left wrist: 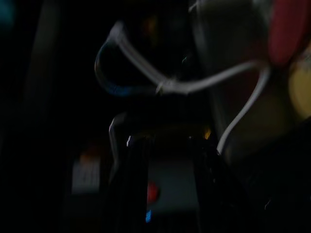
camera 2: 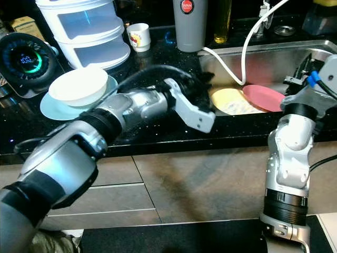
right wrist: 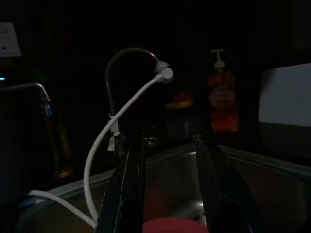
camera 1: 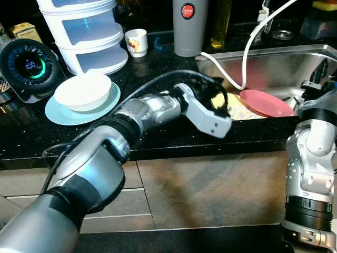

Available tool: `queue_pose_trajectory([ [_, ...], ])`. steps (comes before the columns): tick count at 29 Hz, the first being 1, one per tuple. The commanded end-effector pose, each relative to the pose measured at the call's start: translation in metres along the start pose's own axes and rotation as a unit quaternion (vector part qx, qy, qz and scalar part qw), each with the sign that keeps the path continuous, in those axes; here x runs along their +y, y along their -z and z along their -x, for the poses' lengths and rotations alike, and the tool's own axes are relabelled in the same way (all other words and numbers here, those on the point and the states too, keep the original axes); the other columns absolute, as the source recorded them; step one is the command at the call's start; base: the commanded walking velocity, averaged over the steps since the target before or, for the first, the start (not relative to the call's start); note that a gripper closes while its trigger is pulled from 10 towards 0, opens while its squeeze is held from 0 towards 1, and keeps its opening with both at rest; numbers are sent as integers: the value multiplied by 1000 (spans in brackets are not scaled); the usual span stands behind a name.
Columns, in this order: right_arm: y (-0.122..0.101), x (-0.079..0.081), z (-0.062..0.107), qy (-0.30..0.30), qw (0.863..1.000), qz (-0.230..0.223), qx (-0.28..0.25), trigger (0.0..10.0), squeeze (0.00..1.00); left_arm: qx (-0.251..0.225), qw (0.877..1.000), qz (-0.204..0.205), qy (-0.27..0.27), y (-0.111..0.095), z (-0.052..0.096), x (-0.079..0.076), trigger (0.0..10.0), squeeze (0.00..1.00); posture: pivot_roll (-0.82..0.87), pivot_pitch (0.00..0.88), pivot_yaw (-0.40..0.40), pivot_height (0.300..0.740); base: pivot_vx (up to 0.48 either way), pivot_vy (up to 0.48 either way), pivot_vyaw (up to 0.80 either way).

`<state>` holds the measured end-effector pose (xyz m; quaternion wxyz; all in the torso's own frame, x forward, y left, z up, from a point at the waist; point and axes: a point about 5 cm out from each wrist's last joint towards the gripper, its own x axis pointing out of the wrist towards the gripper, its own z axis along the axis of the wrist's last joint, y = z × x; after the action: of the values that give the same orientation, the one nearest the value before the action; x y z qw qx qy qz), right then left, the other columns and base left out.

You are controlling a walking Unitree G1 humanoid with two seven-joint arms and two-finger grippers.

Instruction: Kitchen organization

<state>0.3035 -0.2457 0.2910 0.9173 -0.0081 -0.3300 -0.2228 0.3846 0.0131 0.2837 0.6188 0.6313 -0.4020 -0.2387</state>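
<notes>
Three plates lie in the sink (camera 1: 274,63), which is the landmark here: a yellow plate (camera 2: 229,101) at the sink's counter-side end, and a flower-patterned plate and a pink plate (camera 1: 266,103) just beside it toward mid-basin, rims overlapping or touching, can't tell which. All sit about flat on the sink floor.

The left gripper (camera 1: 218,97) reaches over the counter beside the sink's near-left corner, left of the yellow plate. Its fingers are dark against the basin, and the left wrist view is blurred and black, so whether they're apart or closed can't be told.

The right gripper (right wrist: 167,189) stands at the far end of the sink from the counter. Its two fingers are spread moderately with nothing between them, pointing across the basin toward the faucet (right wrist: 124,68), and the pink plate's rim shows low between the finger roots.

A white hose (camera 1: 237,68) runs from the faucet down into the sink and loops past the plates on the counter side.

Key relation, as a judgement: the yellow plate is nearest the left gripper, off to its right; the pink plate lies between the two grippers, nearer the right. A flat plate likely needs a rim pinch from the sink's open side. The hose could snag.

On the counter left of the sink is a white bowl (camera 1: 83,90) on a light blue plate (camera 1: 63,113).
</notes>
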Motion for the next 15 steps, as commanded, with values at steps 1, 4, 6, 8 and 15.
queue_pose_trajectory([
  [1, 0, 6, -1, -9, 1000, -11, 4, 10000, 0, 47, 998, 23, -22, 24, 16, 7, 10000, 0, 5, 68, 60, 740, 0, 0, 0],
  [4, 4, 13, -3, -21, 1000, -19, 10, 10000, 0, 96, 991, 81, -43, 47, 37, 10, 10000, 0, 29, 70, 46, 740, 0, 0, 0],
  [6, 4, 17, -3, -25, 999, -22, 11, 10000, 0, 133, 982, 120, -58, 58, 45, 11, 10000, 0, 38, 68, 41, 740, 0, 0, 0],
  [8, 5, 18, -4, -28, 999, -25, 12, 10000, 0, 164, 971, 158, -74, 67, 52, 12, 10000, 0, 40, 69, 39, 740, 0, 0, 0],
  [15, 7, 24, -5, -52, 998, -29, 19, 10000, 0, 245, 834, 483, -104, 95, 114, 18, 10000, 0, 65, 78, 20, 740, 0, 0, 0],
])
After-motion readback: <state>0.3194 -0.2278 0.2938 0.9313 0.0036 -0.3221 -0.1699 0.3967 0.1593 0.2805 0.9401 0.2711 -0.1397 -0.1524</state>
